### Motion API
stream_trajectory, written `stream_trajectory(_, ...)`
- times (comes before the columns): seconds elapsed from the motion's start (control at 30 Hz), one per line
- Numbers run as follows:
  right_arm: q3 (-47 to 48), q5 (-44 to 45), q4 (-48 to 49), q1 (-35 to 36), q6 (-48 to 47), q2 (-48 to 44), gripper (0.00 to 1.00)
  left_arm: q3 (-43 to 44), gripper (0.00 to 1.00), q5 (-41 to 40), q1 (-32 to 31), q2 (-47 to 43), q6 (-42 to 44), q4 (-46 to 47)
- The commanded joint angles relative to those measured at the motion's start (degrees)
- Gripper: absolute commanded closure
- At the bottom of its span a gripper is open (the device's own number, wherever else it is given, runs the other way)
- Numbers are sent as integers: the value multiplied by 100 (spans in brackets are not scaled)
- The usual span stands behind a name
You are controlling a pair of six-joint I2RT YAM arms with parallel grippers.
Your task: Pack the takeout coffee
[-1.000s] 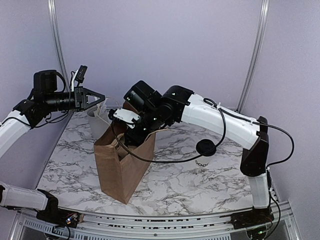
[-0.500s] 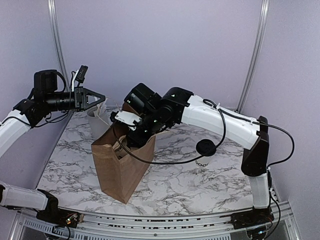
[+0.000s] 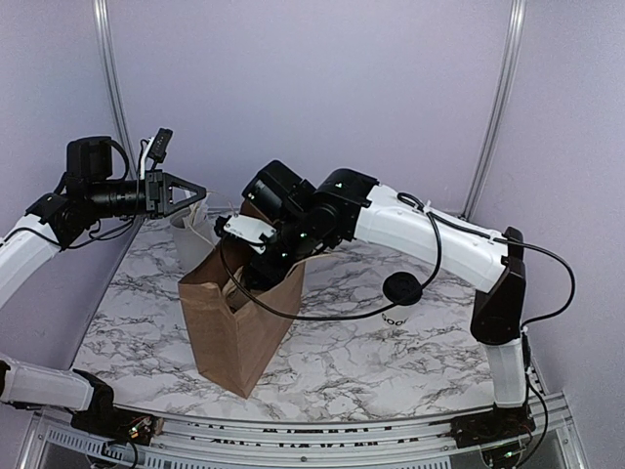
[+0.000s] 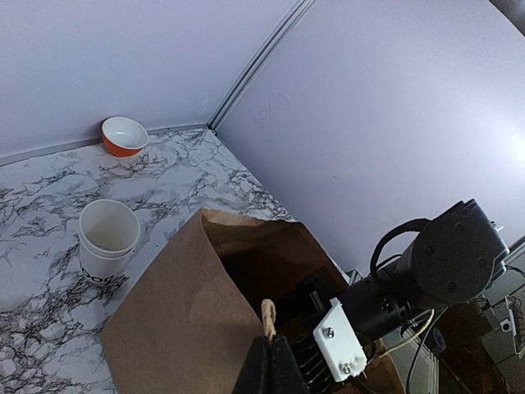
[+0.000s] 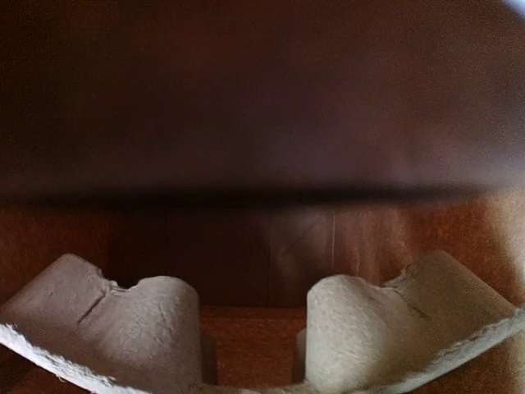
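Brown paper bag [image 3: 234, 327] stands upright on the white-and-grey marble table [image 3: 391, 366], mouth facing up. We note that the left gripper [image 4: 269, 353] is clamped tight on the bag's thin twine handle [image 4: 267, 312] and draws it up and to the left. We judge that this pull spreads the mouth and steadies the bag against the other arm.

The right gripper [image 3: 256, 262] is lowered through the mouth, and the bag wall hides its fingers. Its wrist camera shows the bag's interior and a grey moulded pulp cup carrier [image 5: 123, 320] high in the bag, just below the mouth, with two raised lobes and a gap between them. No fingers appear in that view, so we cannot tell whether the jaws are wide, narrow or gripping the carrier.

The takeout coffee [image 3: 401, 289], a small white paper cup with a black round lid and dark lettering, stands on the table to the right of the bag, apart from it and from both grippers. A black cable [image 3: 322, 315] from the right arm loops just beside it. We judge that the cup is not yet packed. The carrier goes in first so that the cup has a seat that stops it tipping. The next step calls for the right gripper to leave the bag without snagging the rim.

Plain white lidless paper cups [image 4: 108, 238] and a small orange bowl [image 4: 125, 135] stand on the table beyond the bag.
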Motion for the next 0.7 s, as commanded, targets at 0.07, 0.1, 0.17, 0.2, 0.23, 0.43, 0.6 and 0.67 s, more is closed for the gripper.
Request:
stream_trajectory(0.07,345,108,-99,28,9,66,44,161,100,110,31,31,55,-78)
stream_trajectory(0.1,375,120,-91,27,6,64,43,162,100,101,37,34,49,-82)
stream_trajectory(0.17,452,157,-80,39,15,57,42,171,100,99,30,32,50,-82)
stream_trajectory(0.2,487,163,-67,39,17,49,42,173,100,86,33,37,48,-83)
stream_trajectory(0.23,522,180,-50,44,30,41,42,173,100,79,29,39,48,-80)
stream_trajectory(0.43,656,243,-5,42,81,13,41,176,100,67,29,37,37,-81)
stream_trajectory(0.6,731,331,4,39,181,20,41,205,100,82,30,23,13,-79)
stream_trajectory(0.67,755,346,33,28,224,9,40,206,99,93,33,9,5,-84)
